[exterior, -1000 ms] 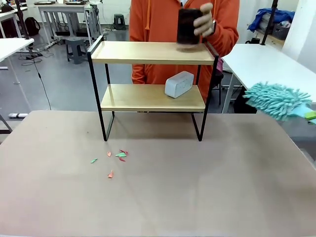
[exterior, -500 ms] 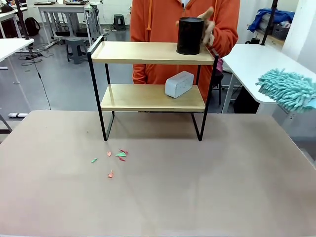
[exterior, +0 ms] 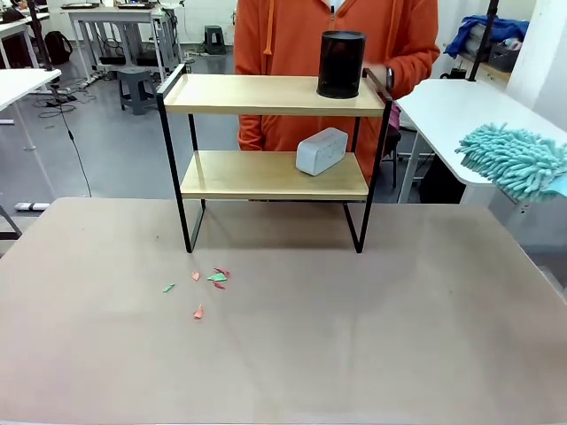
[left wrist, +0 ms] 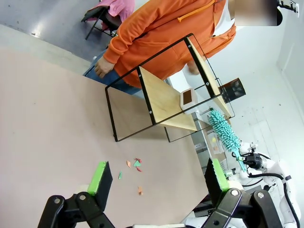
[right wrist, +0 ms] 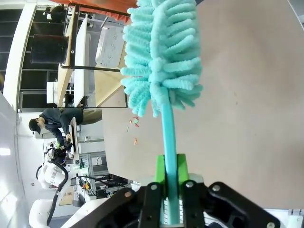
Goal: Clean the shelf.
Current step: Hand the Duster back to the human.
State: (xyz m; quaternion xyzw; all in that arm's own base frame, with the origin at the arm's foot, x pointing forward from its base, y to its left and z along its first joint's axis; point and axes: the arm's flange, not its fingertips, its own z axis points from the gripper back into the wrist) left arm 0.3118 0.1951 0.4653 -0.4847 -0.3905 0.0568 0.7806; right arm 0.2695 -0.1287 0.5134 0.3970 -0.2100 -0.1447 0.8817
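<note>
The shelf (exterior: 248,95) stands at the far side of the table, two wooden boards in a black frame. A black cylinder (exterior: 341,64) stands on the right of its top board. On the lower board lies a grey-white box (exterior: 321,150). A person in an orange hoodie stands behind the shelf, one hand (exterior: 378,78) just right of the cylinder. My right gripper (right wrist: 171,176) is shut on the handle of a teal fluffy duster (right wrist: 161,52) (exterior: 514,161), which hangs in the air right of the shelf. My left gripper (left wrist: 159,176) is open and holds nothing, well above the table with the shelf (left wrist: 166,102) ahead.
Small red and green paper scraps (exterior: 208,283) lie on the brown table in front of the shelf's left leg. A white table (exterior: 461,111) stands to the right behind the duster. The near half of the table is bare.
The person has set the black cylinder down on the top board and drawn the hand back off it. The duster has risen slightly and shifted right.
</note>
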